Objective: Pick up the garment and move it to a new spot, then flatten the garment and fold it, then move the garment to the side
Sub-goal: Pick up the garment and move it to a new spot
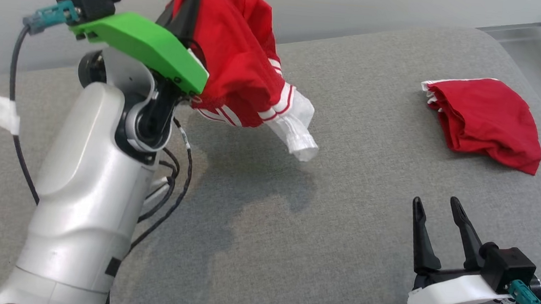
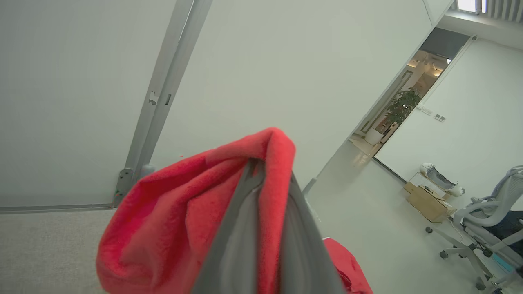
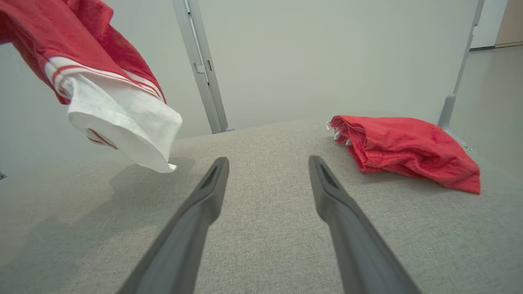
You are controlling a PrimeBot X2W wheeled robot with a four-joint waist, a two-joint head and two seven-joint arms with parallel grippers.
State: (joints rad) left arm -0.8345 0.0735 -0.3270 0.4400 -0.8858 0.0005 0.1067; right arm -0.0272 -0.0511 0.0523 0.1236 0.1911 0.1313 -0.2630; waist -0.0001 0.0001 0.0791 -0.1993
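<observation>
while the left gripper (image 2: 267, 171) pinches the garment (image 1: 239, 56) aloft, the right gripper (image 1: 439, 211) gapes.

no readable text, label, brand, number or sign appears on anything in these views.

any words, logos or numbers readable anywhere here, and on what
No text can be read in any view.
Hanging red garment: white stripes and a white cuff, no lettering.
Second red garment lying on the grey cushion: no print visible.
Cardboard box: too small and blurred to show any label.
Wall plates by the doorway: too small to read.
</observation>
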